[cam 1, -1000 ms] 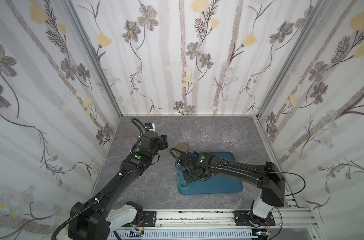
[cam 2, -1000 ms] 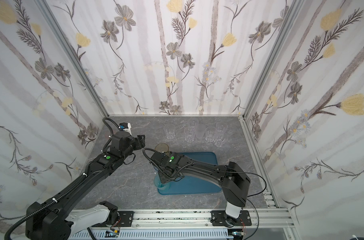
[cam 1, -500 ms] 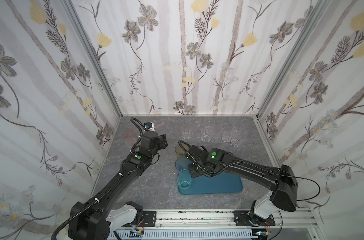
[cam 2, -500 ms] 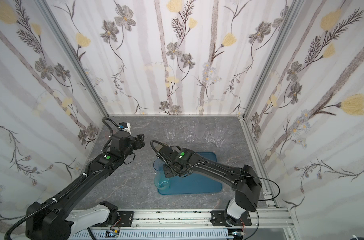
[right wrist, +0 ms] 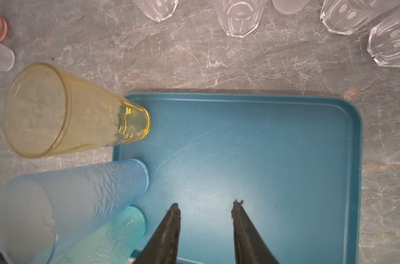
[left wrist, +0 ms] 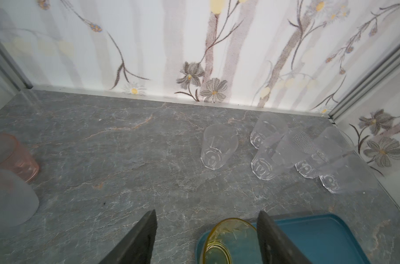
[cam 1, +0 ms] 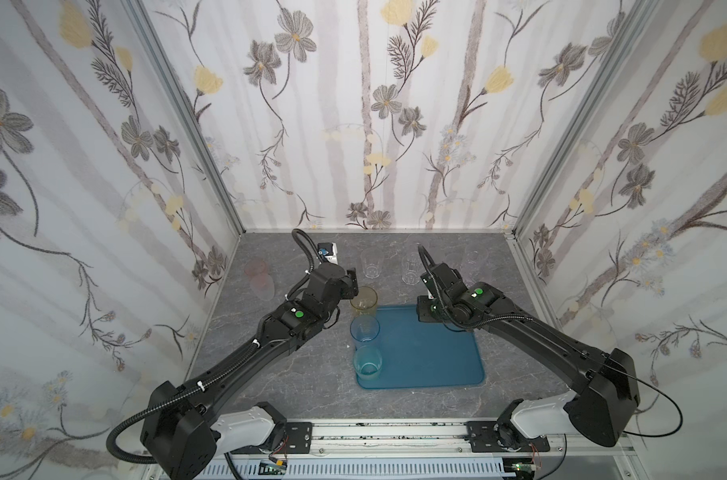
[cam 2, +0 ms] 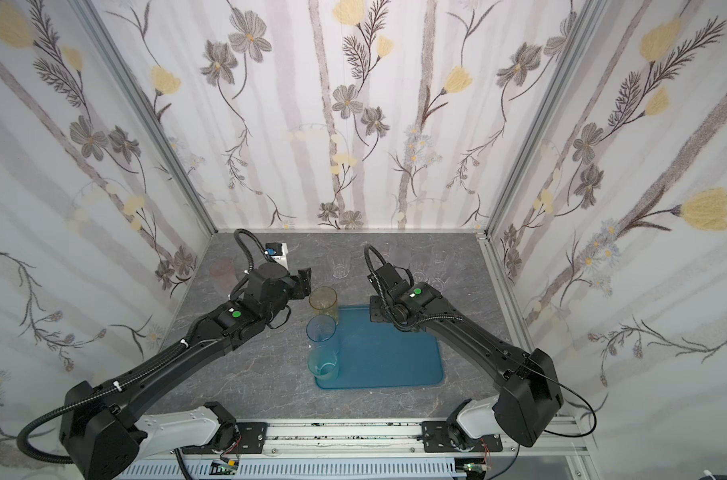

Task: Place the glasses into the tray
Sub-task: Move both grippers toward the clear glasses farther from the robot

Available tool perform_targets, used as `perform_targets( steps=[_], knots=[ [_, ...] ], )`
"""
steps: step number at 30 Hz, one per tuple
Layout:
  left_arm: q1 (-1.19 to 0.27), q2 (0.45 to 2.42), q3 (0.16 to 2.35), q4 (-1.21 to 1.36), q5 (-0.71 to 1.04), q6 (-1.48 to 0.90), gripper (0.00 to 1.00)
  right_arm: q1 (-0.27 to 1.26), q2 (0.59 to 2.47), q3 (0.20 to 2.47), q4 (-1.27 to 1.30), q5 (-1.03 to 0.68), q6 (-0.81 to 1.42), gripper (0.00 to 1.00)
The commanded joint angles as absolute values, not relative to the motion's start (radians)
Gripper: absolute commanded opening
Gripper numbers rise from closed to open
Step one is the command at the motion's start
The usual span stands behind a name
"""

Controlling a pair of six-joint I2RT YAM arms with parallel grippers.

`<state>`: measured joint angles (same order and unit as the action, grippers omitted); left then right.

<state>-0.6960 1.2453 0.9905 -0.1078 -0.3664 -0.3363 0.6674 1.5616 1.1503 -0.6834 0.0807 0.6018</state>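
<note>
The teal-blue tray (cam 1: 428, 353) (right wrist: 263, 148) lies at the table's middle front. Three glasses stand upright along its left side: amber (cam 1: 364, 300) (right wrist: 77, 112) at the far corner, light blue (cam 1: 365, 329) (right wrist: 68, 205), and teal (cam 1: 368, 364) (right wrist: 112, 235). Several clear glasses (cam 1: 372, 264) (left wrist: 218, 147) stand at the back. A pink glass (left wrist: 16, 157) and a frosted glass (left wrist: 9, 201) stand at the far left. My left gripper (cam 1: 353, 282) (left wrist: 207, 219) is open just behind the amber glass (left wrist: 228, 240), gripping nothing. Over the tray's far right part, my right gripper (right wrist: 205, 206) is open and empty.
Floral walls enclose the grey stone tabletop (cam 1: 311, 374) on three sides. The clear glasses (right wrist: 237, 18) stand close together along the back wall. The arms' mounting rail (cam 1: 374, 432) runs along the front edge.
My right gripper has opened, left the teal glass standing in the tray, and drawn back to the right over the tray's far side. The left arm has moved to the right, toward the amber glass.
</note>
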Motion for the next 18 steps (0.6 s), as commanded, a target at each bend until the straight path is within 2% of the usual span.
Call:
perform_targets(
  steps=[1,9,18],
  knots=[
    [-0.768,1.318,1.043,-0.051,-0.415,-0.290,0.72,0.619,1.571,1.109,-0.487,0.029,0.621,0.39],
    [-0.933,1.555,1.225,-0.046,-0.366,-0.245,0.74,0.593,1.623,1.011,-0.344,-0.028,0.646,0.40],
    [-0.953,1.718,1.339,-0.049,-0.301,-0.280,0.76,0.490,1.551,0.877,-0.254,-0.070,0.626,0.41]
  ],
)
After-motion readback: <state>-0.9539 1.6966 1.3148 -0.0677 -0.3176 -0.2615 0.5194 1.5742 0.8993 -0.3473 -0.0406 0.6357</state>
